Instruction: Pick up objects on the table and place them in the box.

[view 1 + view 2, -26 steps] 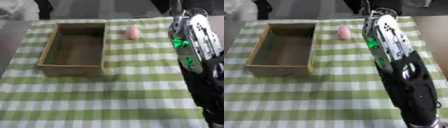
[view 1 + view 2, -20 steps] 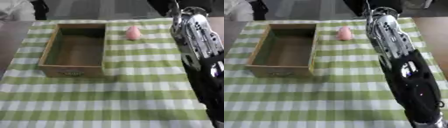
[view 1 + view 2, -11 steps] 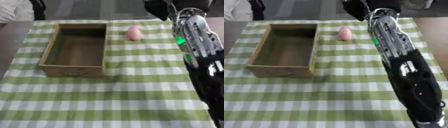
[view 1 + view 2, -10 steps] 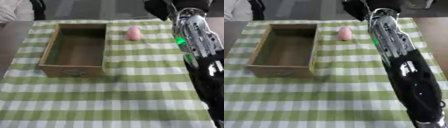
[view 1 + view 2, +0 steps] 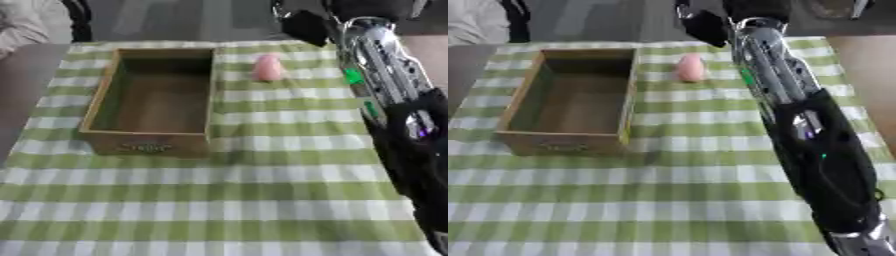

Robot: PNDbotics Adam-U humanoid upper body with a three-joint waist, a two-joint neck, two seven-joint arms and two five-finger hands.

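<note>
Both head eyes look steeply down, sharing box (image 5: 153,102) and checked cloth (image 5: 219,200).

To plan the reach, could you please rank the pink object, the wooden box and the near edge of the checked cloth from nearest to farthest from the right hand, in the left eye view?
1. Pink object: just below and left of the right hand, near the cloth's far edge.
2. Wooden box: farther left.
3. Near edge of the checked cloth: at the view's bottom, farthest.
</note>
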